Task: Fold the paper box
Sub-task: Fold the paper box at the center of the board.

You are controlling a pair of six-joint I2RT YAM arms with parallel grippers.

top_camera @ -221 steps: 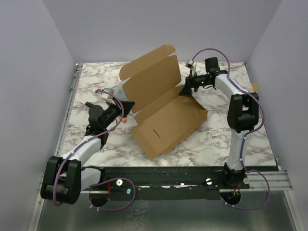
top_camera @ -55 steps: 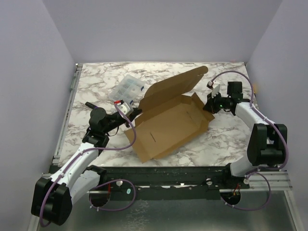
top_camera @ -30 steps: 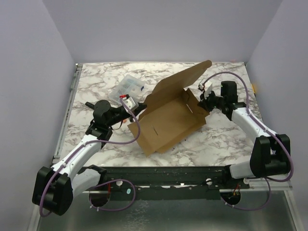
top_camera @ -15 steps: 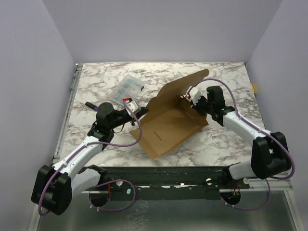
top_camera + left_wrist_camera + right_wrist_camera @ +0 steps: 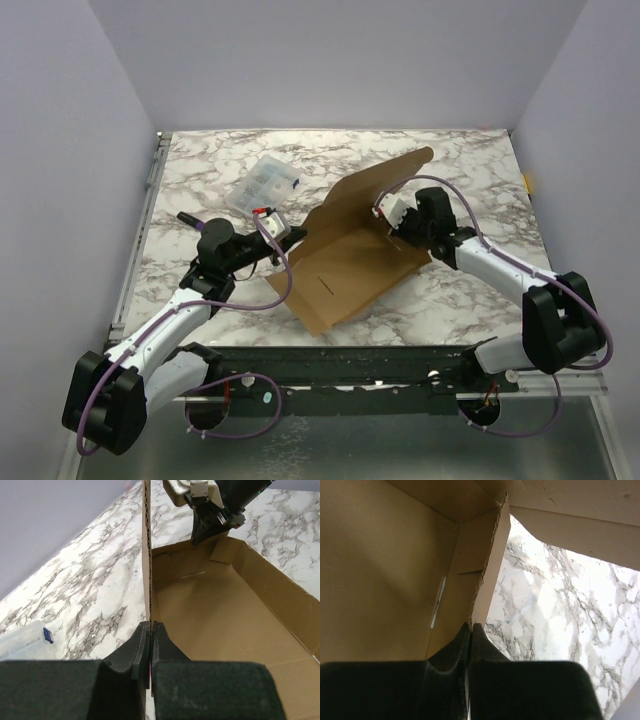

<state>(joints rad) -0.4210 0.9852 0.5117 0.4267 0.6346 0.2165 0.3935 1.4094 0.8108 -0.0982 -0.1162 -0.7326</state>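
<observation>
Pinching upright wall of paper box [image 5: 345,265] tight between left fingers [image 5: 139,647], clamping its flap edge between right fingers [image 5: 455,650], on marble worktop [image 5: 200,170].

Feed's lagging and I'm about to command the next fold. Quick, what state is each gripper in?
Left gripper: closed on the paper box, pinching its upright wall.
Right gripper: closed on the paper box, pinching a flap edge.

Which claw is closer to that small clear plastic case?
Left. The left gripper grips the brown cardboard box just on the near side of the clear plastic case; the right gripper is across the box, farther away.
</observation>
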